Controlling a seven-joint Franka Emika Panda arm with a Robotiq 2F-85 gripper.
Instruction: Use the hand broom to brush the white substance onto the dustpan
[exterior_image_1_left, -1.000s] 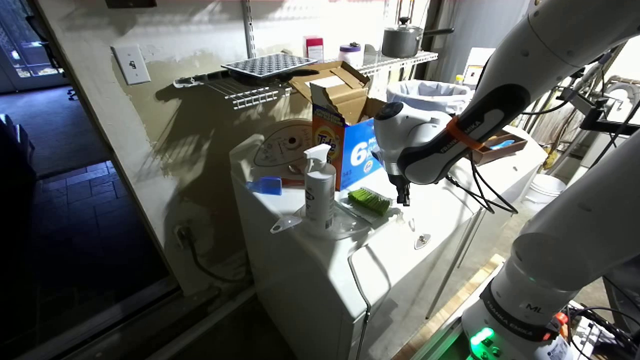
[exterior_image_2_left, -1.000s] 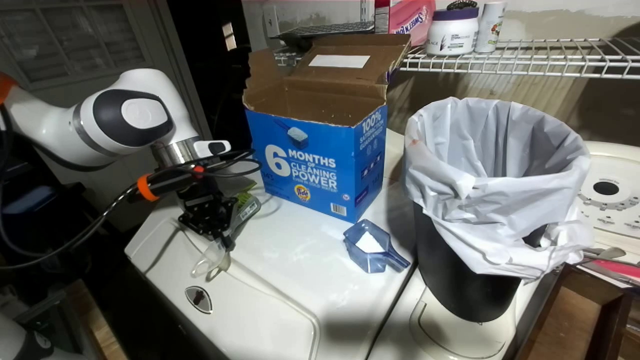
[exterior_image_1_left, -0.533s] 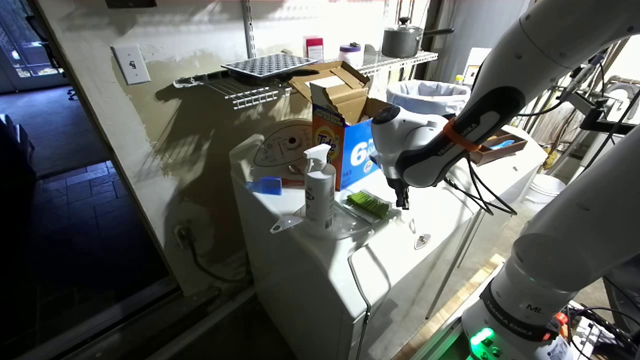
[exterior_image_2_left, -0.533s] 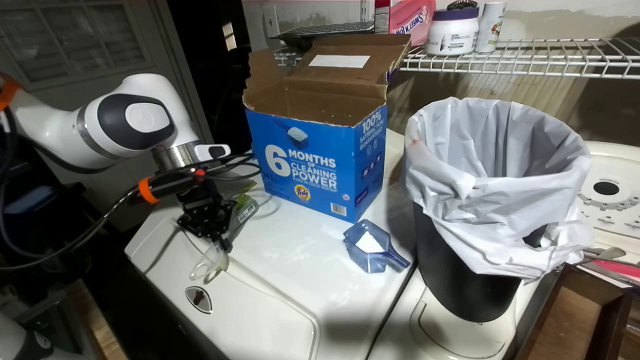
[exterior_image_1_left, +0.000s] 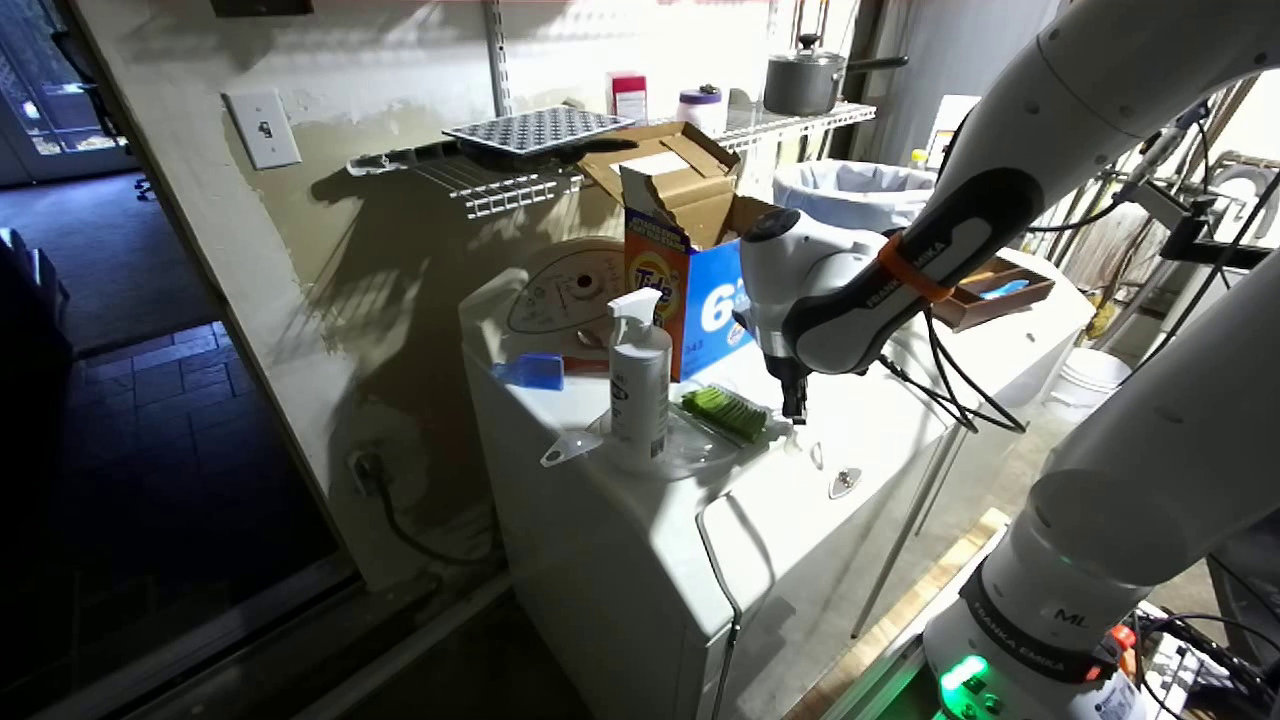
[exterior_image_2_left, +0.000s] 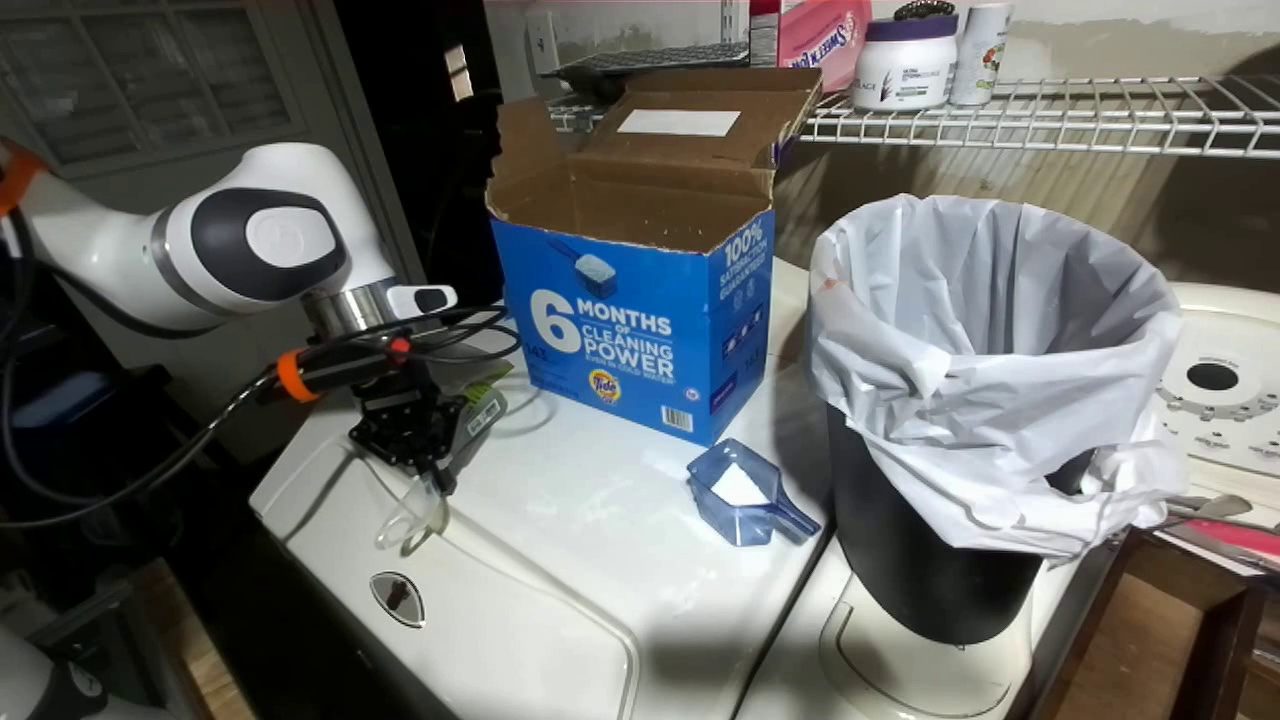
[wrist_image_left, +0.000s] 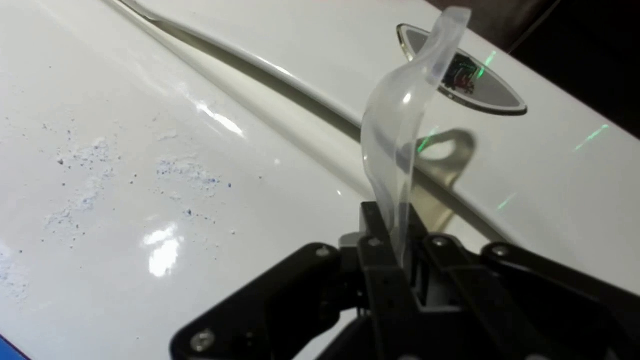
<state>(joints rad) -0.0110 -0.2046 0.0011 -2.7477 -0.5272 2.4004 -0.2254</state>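
One gripper (wrist_image_left: 393, 220), pointing down over a white appliance (exterior_image_2_left: 560, 520). Narrow-set fingers (wrist_image_left: 371, 220), pinching the clear handle (wrist_image_left: 390, 120) of the broom (exterior_image_1_left: 730, 415). In the wrist view, tip of the handle partly in front of an oval badge (wrist_image_left: 465, 77), with a looped shadow (wrist_image_left: 465, 150) just beside, on the appliance. In an exterior view, green bristles (exterior_image_1_left: 722, 408) of the broom just beside the gripper, on the side toward a white bottle (exterior_image_1_left: 640, 395); contact with the appliance, cannot tell.

Powder (wrist_image_left: 92, 160), white with bluish grains, in thin patches on the appliance, toward the left of the wrist view and well apart from the fingers. In an exterior view, clear dustpan (exterior_image_1_left: 690, 462) near the broom, beneath the bottle or just behind it, cannot tell which; holed end toward the left of that view.

In both exterior views, upright box (exterior_image_2_left: 610, 330), blue, with raised flaps (exterior_image_2_left: 690, 95), on the appliance, nearer the wire shelf (exterior_image_2_left: 1100, 130) than the broom. Near one corner of the box, translucent blue scoop (exterior_image_2_left: 775, 515) with white contents (exterior_image_2_left: 738, 487). Past the scoop, black bin (exterior_image_2_left: 900, 560) under a white liner (exterior_image_2_left: 960, 450) folded over the rim; brown tray (exterior_image_2_left: 1140, 640) near the bin. On the shelf, purple-lidded tub (exterior_image_2_left: 905, 70) and lidded pot (exterior_image_1_left: 803, 85)
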